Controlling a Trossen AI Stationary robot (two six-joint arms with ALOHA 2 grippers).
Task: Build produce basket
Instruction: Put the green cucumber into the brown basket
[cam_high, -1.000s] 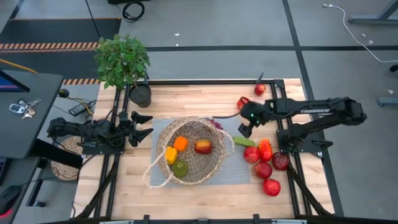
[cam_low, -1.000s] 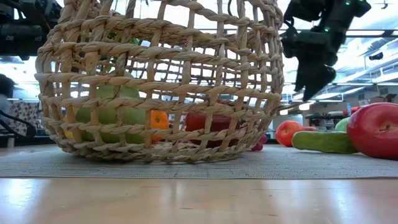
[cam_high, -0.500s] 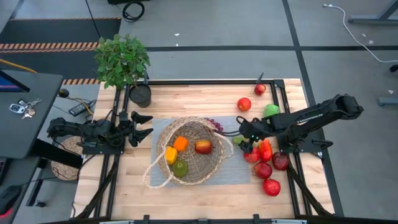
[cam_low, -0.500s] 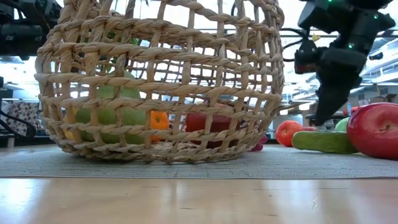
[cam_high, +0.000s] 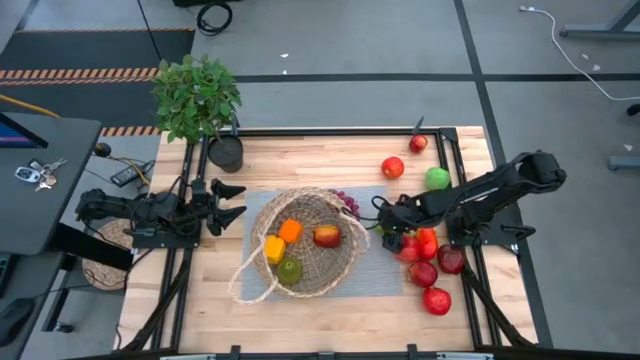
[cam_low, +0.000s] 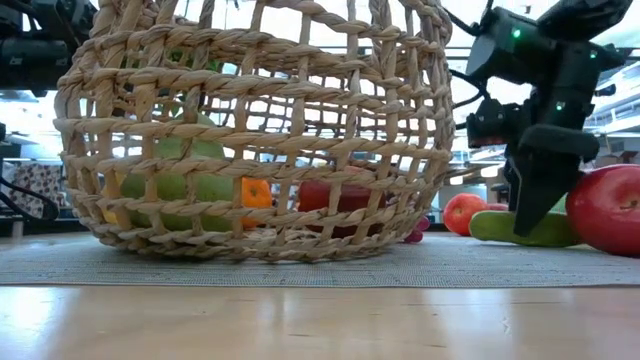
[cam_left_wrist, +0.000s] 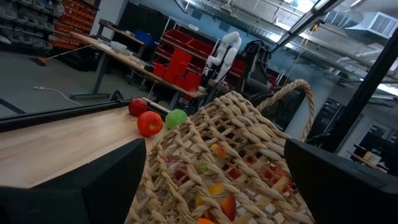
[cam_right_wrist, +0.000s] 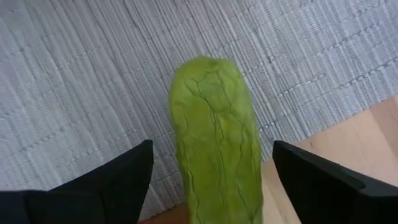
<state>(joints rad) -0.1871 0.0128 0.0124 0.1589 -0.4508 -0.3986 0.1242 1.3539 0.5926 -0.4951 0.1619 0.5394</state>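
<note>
The wicker basket (cam_high: 300, 250) stands upright on the grey mat (cam_high: 380, 278), its handle (cam_high: 250, 290) toward the near edge. It holds a yellow pepper (cam_high: 274, 248), an orange piece (cam_high: 290, 230), a red apple (cam_high: 326, 236) and a green fruit (cam_high: 290, 269). My right gripper (cam_high: 392, 232) is open and low over a long green vegetable (cam_right_wrist: 217, 137) that lies on the mat's right edge; its fingers stand on either side without touching. The vegetable also shows in the low view (cam_low: 505, 228). My left gripper (cam_high: 228, 203) is open and empty, left of the basket.
Red apples (cam_high: 423, 272), (cam_high: 436, 300), (cam_high: 451, 260) and a red pepper (cam_high: 427, 240) lie just right of my right gripper. A red apple (cam_high: 392, 167), a green apple (cam_high: 437, 178) and a small red fruit (cam_high: 418, 143) sit farther back. Purple grapes (cam_high: 349, 202) lie by the basket rim. A potted plant (cam_high: 197, 95) stands at the back left.
My right gripper has moved from near the far red apple toward the near edge and down, and now its fingertips straddle the green vegetable just above the mat. The vegetable and the basket have stayed put.
</note>
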